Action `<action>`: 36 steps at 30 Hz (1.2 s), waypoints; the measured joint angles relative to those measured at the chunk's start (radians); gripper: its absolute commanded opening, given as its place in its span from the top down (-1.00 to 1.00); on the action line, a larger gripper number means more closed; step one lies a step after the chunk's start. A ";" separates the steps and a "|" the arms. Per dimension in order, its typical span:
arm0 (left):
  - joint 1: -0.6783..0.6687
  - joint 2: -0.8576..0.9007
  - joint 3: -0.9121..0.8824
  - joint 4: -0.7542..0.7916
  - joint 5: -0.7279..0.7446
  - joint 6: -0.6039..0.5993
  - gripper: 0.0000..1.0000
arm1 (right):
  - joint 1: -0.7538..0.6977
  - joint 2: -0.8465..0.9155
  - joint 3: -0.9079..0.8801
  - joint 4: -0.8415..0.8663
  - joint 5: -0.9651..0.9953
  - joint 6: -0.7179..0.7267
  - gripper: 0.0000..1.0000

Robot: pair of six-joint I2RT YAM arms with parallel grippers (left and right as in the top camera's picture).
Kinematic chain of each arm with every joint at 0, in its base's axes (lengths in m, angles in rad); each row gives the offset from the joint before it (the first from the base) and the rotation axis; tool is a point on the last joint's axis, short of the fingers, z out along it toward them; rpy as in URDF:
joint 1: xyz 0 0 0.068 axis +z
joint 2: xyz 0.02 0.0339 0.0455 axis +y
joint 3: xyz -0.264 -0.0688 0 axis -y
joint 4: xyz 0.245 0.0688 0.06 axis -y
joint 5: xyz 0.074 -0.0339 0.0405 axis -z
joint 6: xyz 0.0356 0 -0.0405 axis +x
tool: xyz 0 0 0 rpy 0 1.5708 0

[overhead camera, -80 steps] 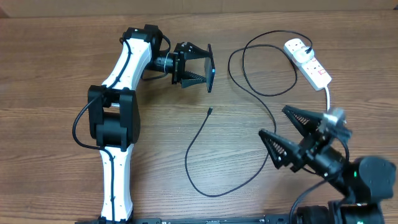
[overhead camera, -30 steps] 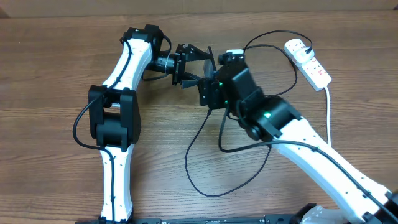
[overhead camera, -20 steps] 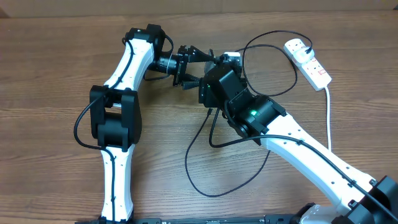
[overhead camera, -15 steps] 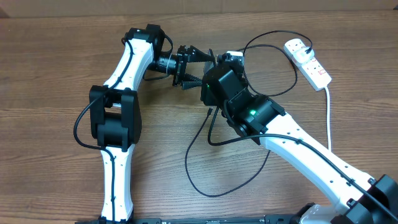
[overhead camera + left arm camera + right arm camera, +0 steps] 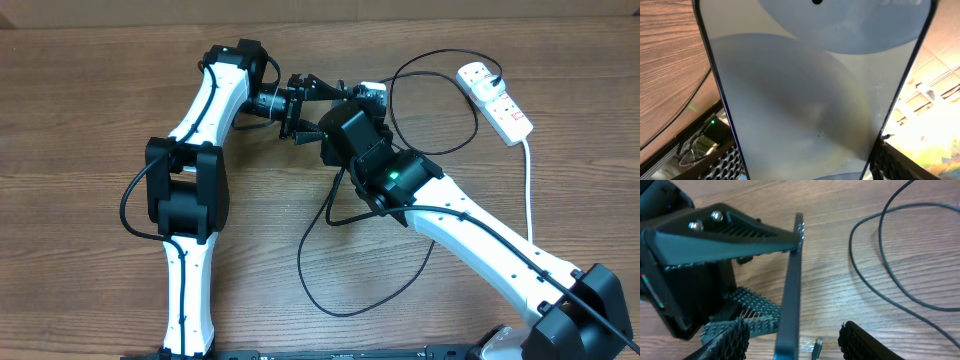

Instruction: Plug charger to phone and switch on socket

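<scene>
My left gripper [image 5: 312,105] is shut on the phone [image 5: 805,90], holding it on edge above the table; its pale blue-grey screen fills the left wrist view. In the right wrist view the phone [image 5: 790,280] shows as a thin dark edge between my fingers. My right gripper [image 5: 794,330] is open and straddles that edge; in the overhead view it [image 5: 340,140] covers most of the phone. The charger's black cable [image 5: 305,262] loops over the table. Its connector tip [image 5: 816,347] lies on the wood just right of the phone's edge. Its plug [image 5: 478,72] sits in the white socket [image 5: 497,102].
The socket's thick white cord [image 5: 527,170] runs down the right side. The charger cable makes a wide loop [image 5: 430,150] between the right arm and the socket. A black cable of the right arm [image 5: 345,215] hangs below its wrist.
My right arm swung from the lower right up to the phone, then edged closer around it. My left gripper shifted slightly, still holding the phone. The charger cable has not moved.
</scene>
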State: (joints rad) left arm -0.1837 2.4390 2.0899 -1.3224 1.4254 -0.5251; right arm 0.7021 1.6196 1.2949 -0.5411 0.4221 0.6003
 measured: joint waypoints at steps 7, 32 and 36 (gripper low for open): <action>0.000 0.000 0.000 0.000 -0.001 0.000 -0.36 | 0.000 0.000 0.000 0.003 0.028 -0.001 0.05; 0.000 0.000 0.000 0.000 -0.001 0.000 -0.36 | 0.000 0.007 0.000 0.018 -0.002 0.004 0.40; 0.000 0.000 0.000 0.000 -0.001 0.000 -0.36 | 0.000 0.007 0.000 0.018 -0.007 0.003 0.40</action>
State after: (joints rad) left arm -0.1837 2.4390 2.0899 -1.3220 1.4242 -0.5251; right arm 0.7021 1.6264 1.2949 -0.5232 0.4149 0.6029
